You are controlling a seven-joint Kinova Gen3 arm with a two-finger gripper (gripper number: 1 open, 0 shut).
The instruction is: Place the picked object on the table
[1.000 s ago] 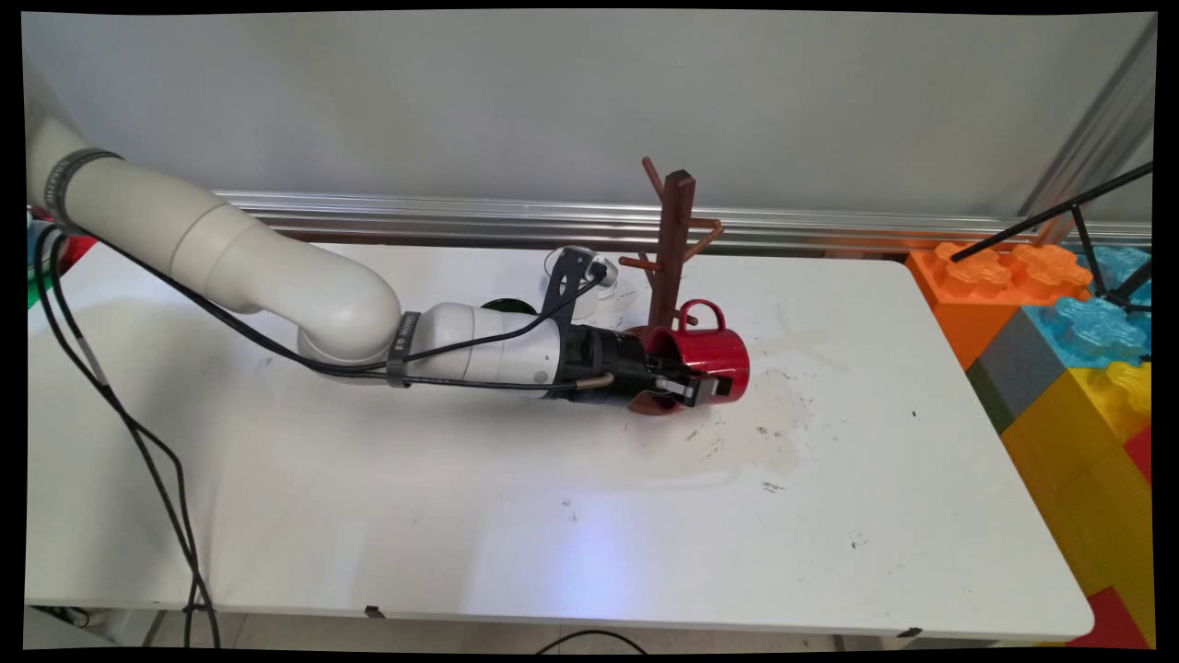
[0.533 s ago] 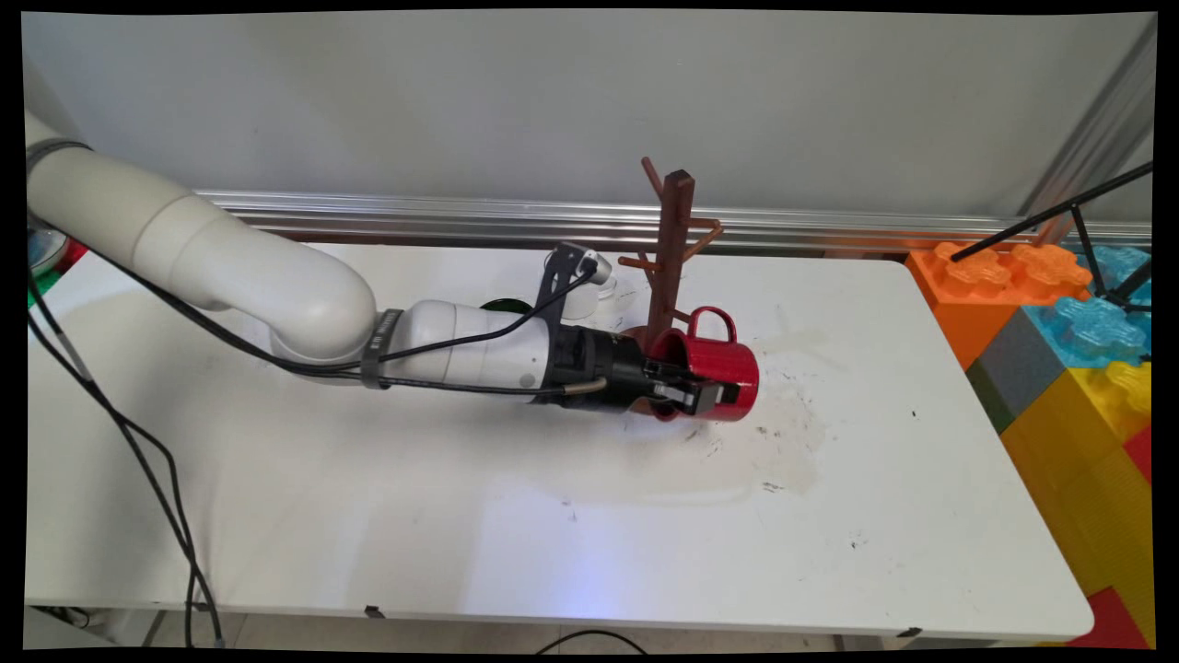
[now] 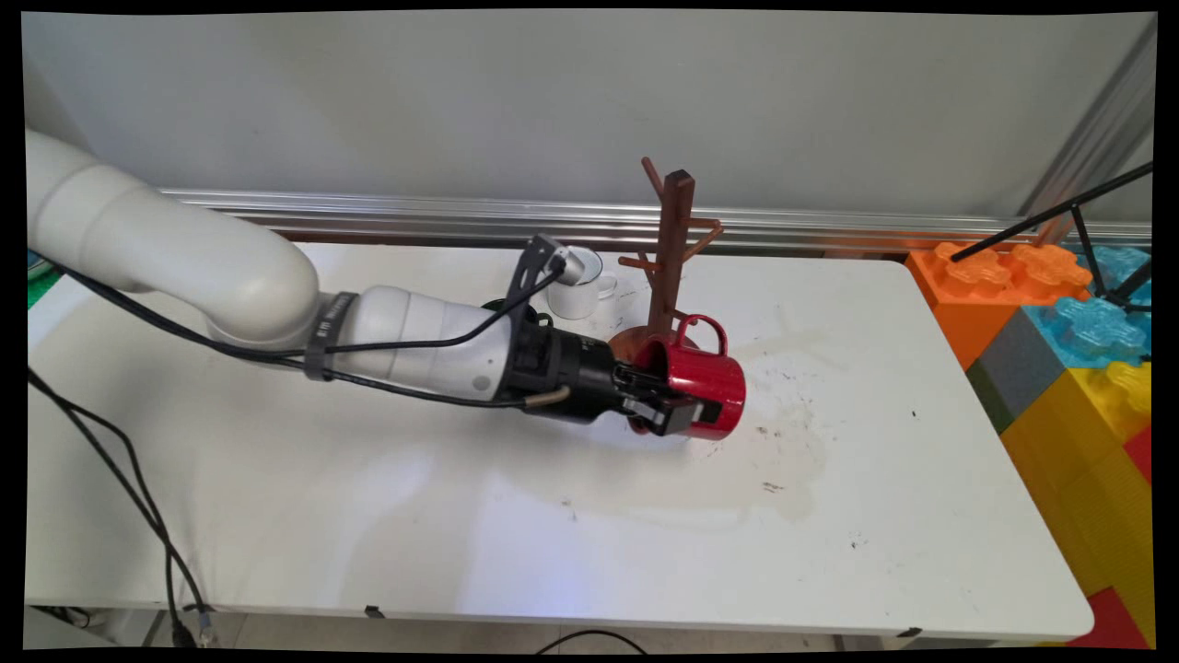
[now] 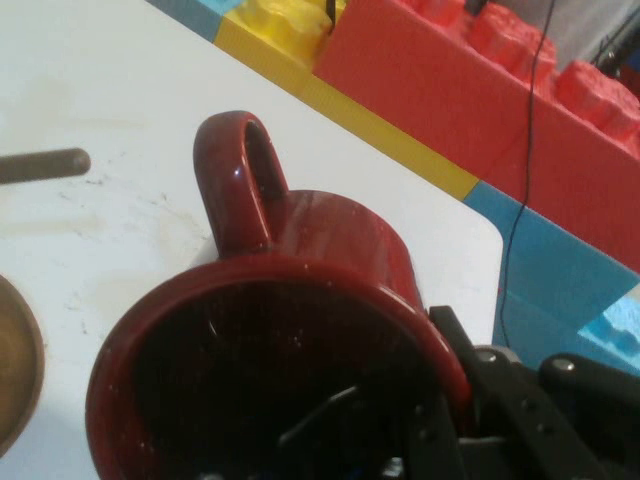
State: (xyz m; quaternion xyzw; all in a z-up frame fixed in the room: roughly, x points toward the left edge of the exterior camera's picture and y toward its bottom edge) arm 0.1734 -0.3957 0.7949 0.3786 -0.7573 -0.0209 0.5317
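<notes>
Your tool [image 3: 677,405] is gripping the red mug [image 3: 707,391] by its rim, one finger inside. The mug is held sideways in the air, handle up, at 6 o'clock of the wooden mug tree [image 3: 671,249] on the worktop [image 3: 553,516].

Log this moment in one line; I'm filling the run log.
gripper: shut on glossy red ceramic mug, one finger inside | mug: held sideways in the air, handle up | beside: brown wooden mug tree | behind: white enamel cup

Red mug [image 3: 700,387] [image 4: 300,330]: glossy, dark inside, held sideways in the air, mouth toward the arm, handle up. Gripper [image 3: 671,401] clamps its rim, one finger inside, one outside. It is held just in front of the brown mug tree [image 3: 671,249].
</notes>
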